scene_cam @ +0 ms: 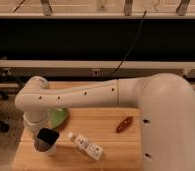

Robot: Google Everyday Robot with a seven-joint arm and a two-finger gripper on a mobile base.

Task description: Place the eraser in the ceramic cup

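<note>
The white ceramic cup stands at the front left of the wooden table. The black eraser sits tilted at the cup's mouth, partly inside it. My gripper is at the end of the white arm, just above and behind the cup. The wrist hides most of it. I cannot see whether it still touches the eraser.
A green round plate lies behind the cup, partly under the arm. A white labelled bottle lies on its side right of the cup. A small red-orange object lies further right. The arm's big body covers the table's right side.
</note>
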